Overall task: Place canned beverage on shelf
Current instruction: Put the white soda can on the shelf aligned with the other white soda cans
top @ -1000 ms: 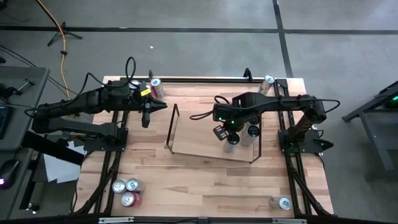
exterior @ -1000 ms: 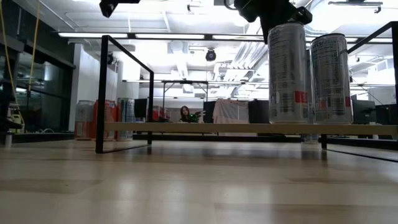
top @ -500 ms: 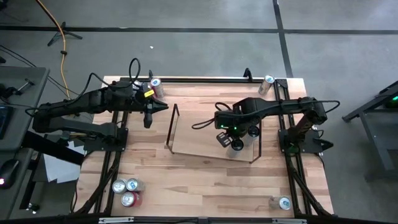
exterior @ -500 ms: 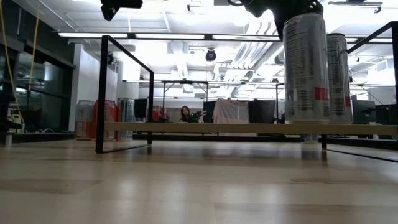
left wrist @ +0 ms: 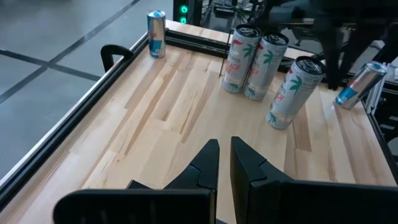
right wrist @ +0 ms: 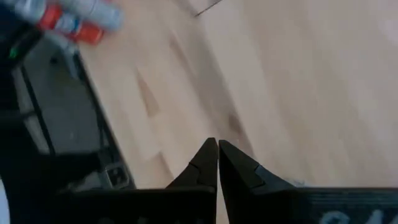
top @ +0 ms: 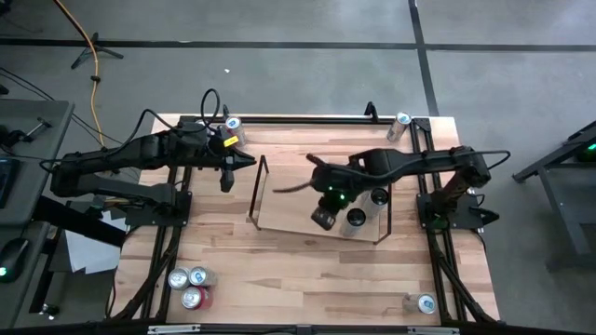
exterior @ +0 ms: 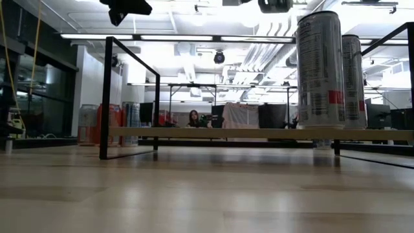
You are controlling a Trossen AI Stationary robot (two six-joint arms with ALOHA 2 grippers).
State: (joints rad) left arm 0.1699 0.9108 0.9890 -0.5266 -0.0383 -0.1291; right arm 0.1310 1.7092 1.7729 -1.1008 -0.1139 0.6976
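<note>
The shelf (top: 265,191) of thin black rods stands mid-table. Two tall silver cans (exterior: 320,68) (exterior: 352,81) stand upright on it at its right end, also seen from above (top: 356,219) (top: 379,196). In the left wrist view three white cans (left wrist: 264,59) stand together there. My right gripper (top: 319,220) (right wrist: 217,163) is shut and empty, raised over the shelf just left of the nearer can. My left gripper (top: 240,160) (left wrist: 222,158), also shut and empty, hovers left of the shelf's left end frame (exterior: 107,97).
Three cans (top: 189,284) stand at the near left corner, one (top: 424,302) at the near right. Several cans stand at the far left (top: 231,124) and a single one at the far right (top: 400,123) by the black rail frame (top: 298,118). A person (exterior: 192,118) shows far behind.
My right gripper came off the top of the nearer can, rose, swung toward the table's left and near edge, and rolled. Before that, the can shifted along the shelf closer to the other can; it now stands upright alone.
</note>
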